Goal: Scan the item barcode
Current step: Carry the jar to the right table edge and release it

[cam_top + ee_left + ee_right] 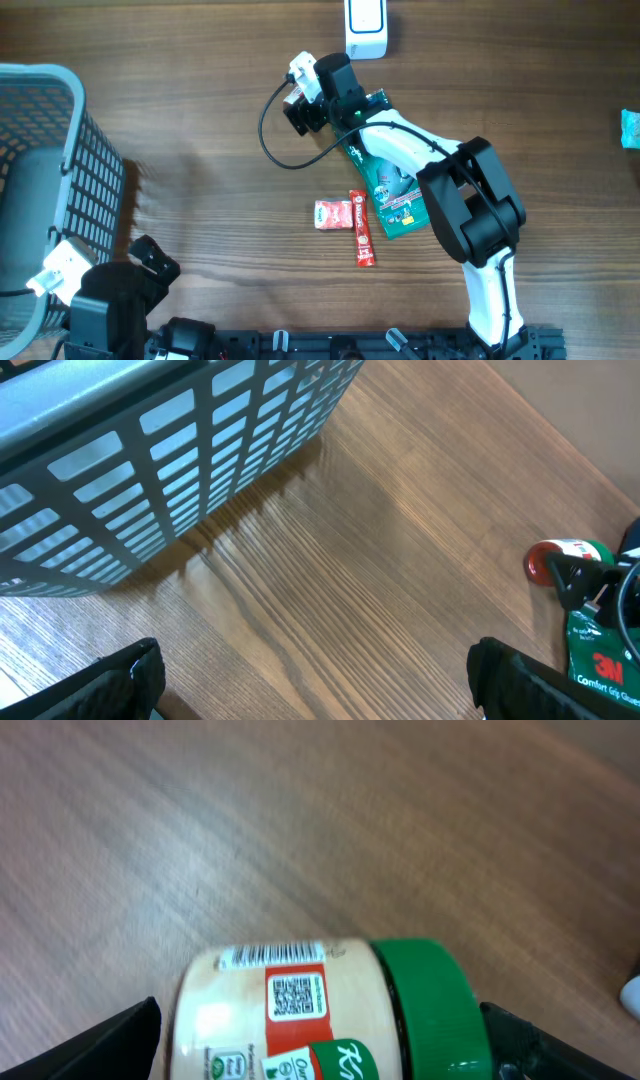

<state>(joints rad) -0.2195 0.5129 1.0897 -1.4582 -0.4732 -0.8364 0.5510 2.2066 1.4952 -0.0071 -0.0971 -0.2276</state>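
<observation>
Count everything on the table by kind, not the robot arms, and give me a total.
Basket: 1
White scanner: 1
Jar with green lid: 1
Packets: 3 (green packet, red stick sachet, small red pack)
Teal item, cut off at the edge: 1
Total: 7

The jar (250, 1020) is cream with a green lid (435, 1010), a red label panel (297, 1020) and a black-on-white barcode (272, 954); the table (300, 820) is brown wood grain, the basket (180, 450) grey lattice.
</observation>
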